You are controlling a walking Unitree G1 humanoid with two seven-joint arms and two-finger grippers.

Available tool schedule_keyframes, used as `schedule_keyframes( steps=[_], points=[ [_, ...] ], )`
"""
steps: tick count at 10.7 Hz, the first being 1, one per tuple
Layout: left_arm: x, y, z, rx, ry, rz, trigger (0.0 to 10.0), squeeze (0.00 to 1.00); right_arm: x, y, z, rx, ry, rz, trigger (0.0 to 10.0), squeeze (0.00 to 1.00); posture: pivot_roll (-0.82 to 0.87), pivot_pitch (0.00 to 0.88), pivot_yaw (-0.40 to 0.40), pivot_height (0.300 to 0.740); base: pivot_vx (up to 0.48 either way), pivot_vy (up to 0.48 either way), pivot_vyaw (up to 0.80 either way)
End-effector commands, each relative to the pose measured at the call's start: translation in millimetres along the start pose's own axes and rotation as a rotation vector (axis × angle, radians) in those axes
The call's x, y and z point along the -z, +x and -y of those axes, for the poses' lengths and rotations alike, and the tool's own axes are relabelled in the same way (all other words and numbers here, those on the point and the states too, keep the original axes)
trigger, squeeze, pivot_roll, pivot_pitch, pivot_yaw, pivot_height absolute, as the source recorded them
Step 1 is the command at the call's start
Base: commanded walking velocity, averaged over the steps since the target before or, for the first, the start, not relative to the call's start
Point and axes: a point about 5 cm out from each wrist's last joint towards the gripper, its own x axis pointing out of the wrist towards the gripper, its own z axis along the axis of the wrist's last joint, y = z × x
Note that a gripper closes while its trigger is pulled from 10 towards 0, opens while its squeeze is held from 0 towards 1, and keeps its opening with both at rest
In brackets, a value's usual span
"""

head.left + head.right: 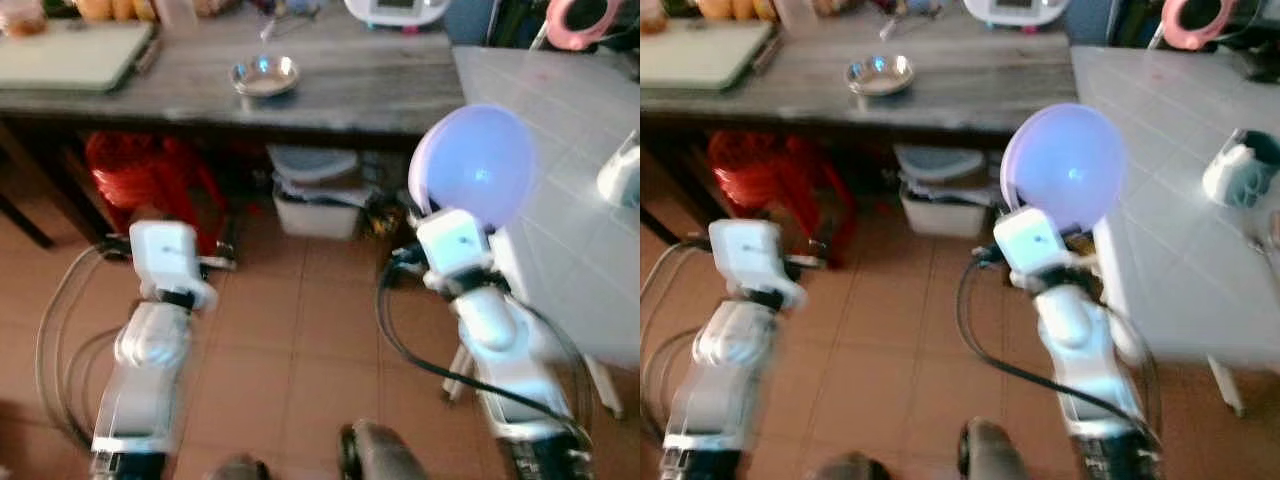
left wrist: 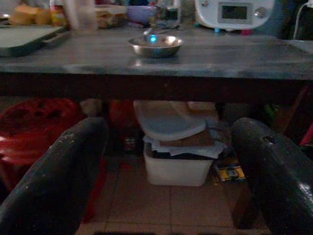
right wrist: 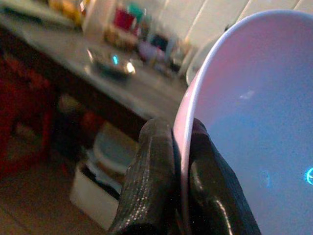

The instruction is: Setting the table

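Between right pincer [image 3: 181, 161] fingers: lilac bowl [image 1: 472, 165] rim, held upright.

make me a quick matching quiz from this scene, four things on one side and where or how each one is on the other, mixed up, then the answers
Things
1. lavender bowl
2. metal bowl
3. white storage bin
4. left gripper

Place or state
A. on the floor under the wooden counter
B. open, holding nothing
C. pinched by its rim in the right gripper
D. on top of the wooden counter

Pairs: 1-C, 2-D, 3-A, 4-B
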Motion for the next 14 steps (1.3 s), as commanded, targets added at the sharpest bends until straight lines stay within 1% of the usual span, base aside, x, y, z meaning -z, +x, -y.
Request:
schedule_keyframes(
  steps=[1,2,3,4,5,8,11,14],
  points=[
    [-2.1,-0.3,-7.7,-0.022,0.022,0.003,10.0,0.0,-7.7,3.6,-2.2,-0.007,0.013,0.034,10.0,0.0,-0.03,0.12,0.011,0.74,0.48,0.0,0.0],
    [-2.2,0.4,-7.5,-0.02,0.021,0.004,10.0,0.0,-8.1,3.8,-3.1,-0.01,0.014,0.036,10.0,0.0,-0.04,0.12,0.013,0.74,0.48,0.0,0.0],
    [-2.5,0.8,-7.1,-0.02,0.019,0.004,10.0,0.0,-10.2,3.7,-3.6,-0.017,-0.005,0.052,10.0,0.0,-0.04,0.121,0.014,0.74,0.48,0.0,0.0],
    [-2.7,1.0,-7.0,-0.019,0.018,0.005,10.0,0.0,-11.7,3.8,-4.3,-0.021,-0.02,0.061,10.0,0.0,-0.04,0.121,0.014,0.74,0.48,0.0,0.49],
    [-2.7,0.9,-6.9,-0.017,0.019,0.005,10.0,0.0,-11.5,4.2,-4.5,-0.016,-0.001,0.058,10.0,0.0,-0.03,0.12,0.015,0.74,0.48,0.0,0.0],
    [-4.4,1.8,-6.2,-0.015,0.014,0.01,10.0,0.0,-11.6,6.4,-4.5,-0.011,0.005,0.058,10.0,0.0,-0.03,0.119,0.016,0.74,0.48,0.0,0.0],
    [-7.3,4.3,-5.1,-0.017,-0.023,0.02,10.0,0.0,-16.1,10.2,-0.8,0.002,0.009,0.084,10.0,0.0,-0.04,0.118,0.017,0.74,0.46,0.0,0.0],
    [-9.6,4.6,-3.6,-0.017,-0.023,0.029,10.0,0.0,-18.0,14.3,4.6,0.014,0.003,0.097,10.0,0.0,-0.04,0.118,0.016,0.74,0.336,0.341,0.0]
  ],
)
